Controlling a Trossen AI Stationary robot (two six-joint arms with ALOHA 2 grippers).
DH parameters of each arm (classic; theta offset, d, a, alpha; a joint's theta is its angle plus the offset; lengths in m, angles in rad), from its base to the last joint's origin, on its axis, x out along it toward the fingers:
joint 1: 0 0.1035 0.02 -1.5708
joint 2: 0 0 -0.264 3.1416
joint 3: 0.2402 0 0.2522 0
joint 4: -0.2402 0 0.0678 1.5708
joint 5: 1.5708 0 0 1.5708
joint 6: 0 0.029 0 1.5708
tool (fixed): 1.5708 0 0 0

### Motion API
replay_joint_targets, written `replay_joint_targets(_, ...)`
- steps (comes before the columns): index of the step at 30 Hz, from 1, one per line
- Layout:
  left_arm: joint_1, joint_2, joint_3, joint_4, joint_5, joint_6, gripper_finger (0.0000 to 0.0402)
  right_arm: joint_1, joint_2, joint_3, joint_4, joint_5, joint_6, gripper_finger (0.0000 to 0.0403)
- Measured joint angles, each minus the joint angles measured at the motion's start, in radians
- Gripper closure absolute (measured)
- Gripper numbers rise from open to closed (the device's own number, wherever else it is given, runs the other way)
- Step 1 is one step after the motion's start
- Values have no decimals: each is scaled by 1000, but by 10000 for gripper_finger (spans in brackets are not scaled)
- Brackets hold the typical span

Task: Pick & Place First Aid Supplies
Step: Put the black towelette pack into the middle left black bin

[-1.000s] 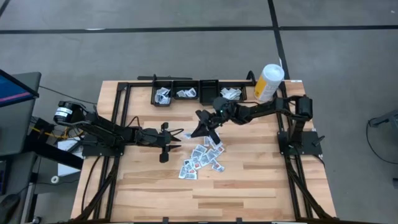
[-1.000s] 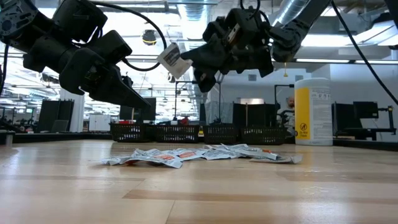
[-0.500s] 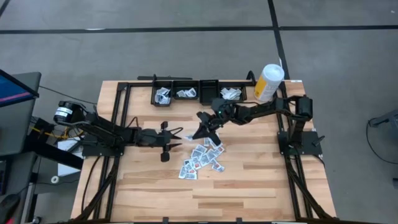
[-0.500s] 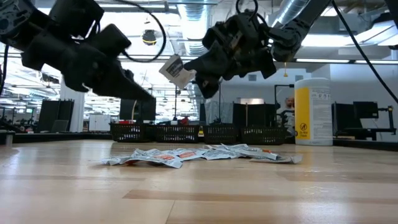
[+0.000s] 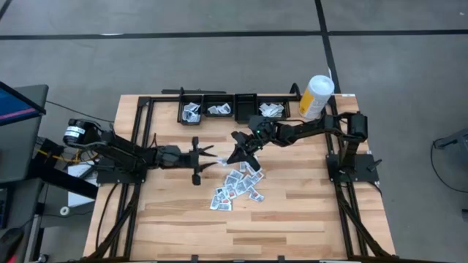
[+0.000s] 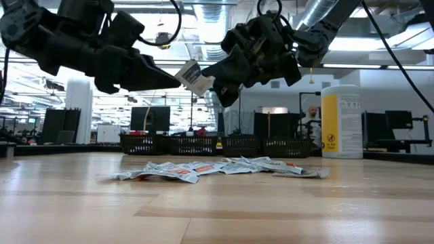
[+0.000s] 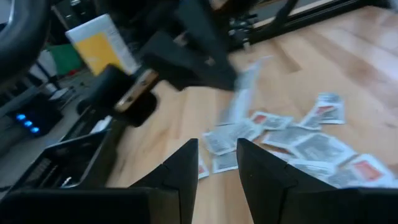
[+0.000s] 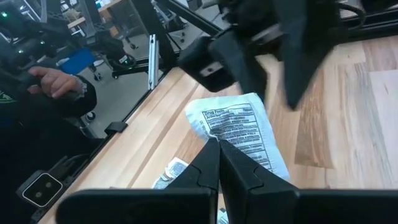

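Observation:
A white packet with grey print [image 8: 239, 127] hangs in the air above the table's middle, with my right gripper [image 8: 217, 152] shut on it. It also shows in the low view [image 6: 193, 76]. My left gripper [image 7: 217, 158] is open and level. It points at the packet from the table's left, and its tips [image 6: 175, 79] stand just short of the packet's free edge. The other first aid supplies [image 5: 238, 186] lie in a loose flat pile on the wood below. My right gripper pinches the packet's near end [image 8: 216, 138] between its two shut fingers. The fingers come from the table's right, slanting slightly down. The packet sticks out past the fingertips toward my left gripper, tilted and lifted clear of the table.
A row of black bins [image 5: 227, 108] holding a few packets lines the far edge. A tall white-and-yellow canister [image 5: 316, 96] stands at the far right. Bare wood lies toward the near edge. A person's hand [image 8: 59, 81] shows beyond the table's near edge.
My left gripper has risen, rolled and tipped up from slanting down to level, closing in on the held packet from the left. My right gripper has kept its place with the packet.

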Motion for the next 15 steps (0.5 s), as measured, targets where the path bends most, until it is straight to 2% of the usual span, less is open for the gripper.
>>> replay_joint_targets(5,44,0,0,9,30,-1,289,1,0,0,0,-3,-2,403)
replay_joint_targets(11,60,0,0,35,211,-1,289,1,0,0,3,-3,-27,403)
replay_joint_targets(15,60,0,0,44,281,-1,289,1,0,0,3,2,-28,403)
